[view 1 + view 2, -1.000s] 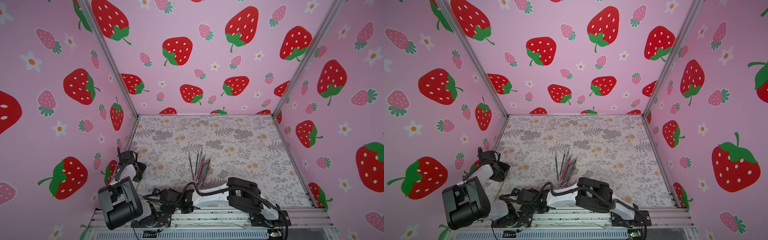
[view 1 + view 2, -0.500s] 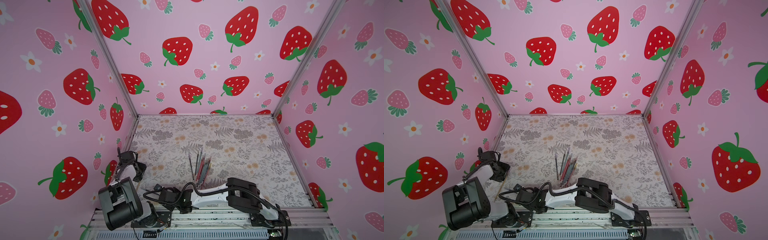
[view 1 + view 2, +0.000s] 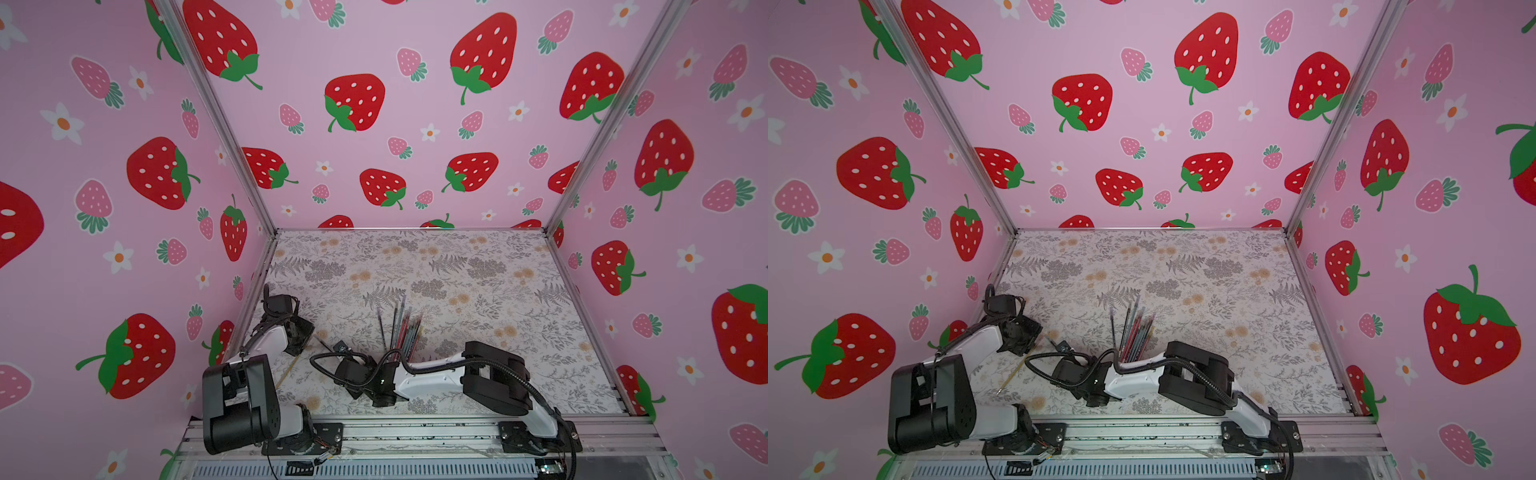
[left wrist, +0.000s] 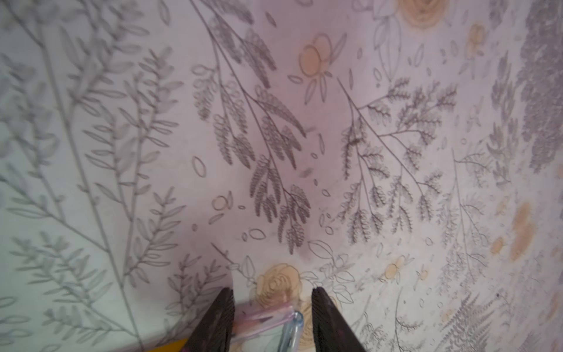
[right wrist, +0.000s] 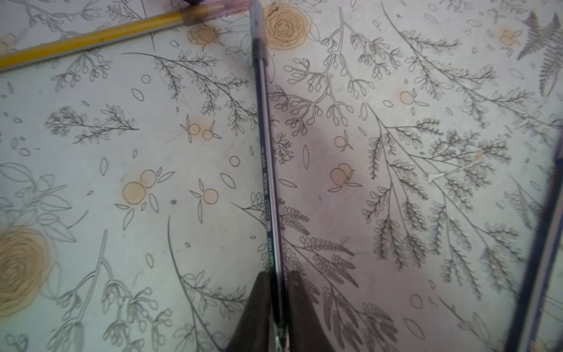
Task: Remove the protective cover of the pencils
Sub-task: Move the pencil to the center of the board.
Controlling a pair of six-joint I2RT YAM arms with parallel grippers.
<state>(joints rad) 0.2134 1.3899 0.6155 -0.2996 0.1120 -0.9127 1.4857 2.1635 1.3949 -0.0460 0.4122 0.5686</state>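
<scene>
The right gripper [image 5: 278,275] has its fingers clamped on a dark pencil [image 5: 266,170], low and central in the right wrist view. The pencil's clear cap [image 4: 293,326] sits between the left gripper [image 4: 272,294] fingers, which stand apart. The other pencils [image 3: 401,332] lie bunched mid-frame on the tabletop [image 3: 498,266]. The pencil looks thin, light and stiff, and the cap slick, so it is best pinched squarely.
</scene>
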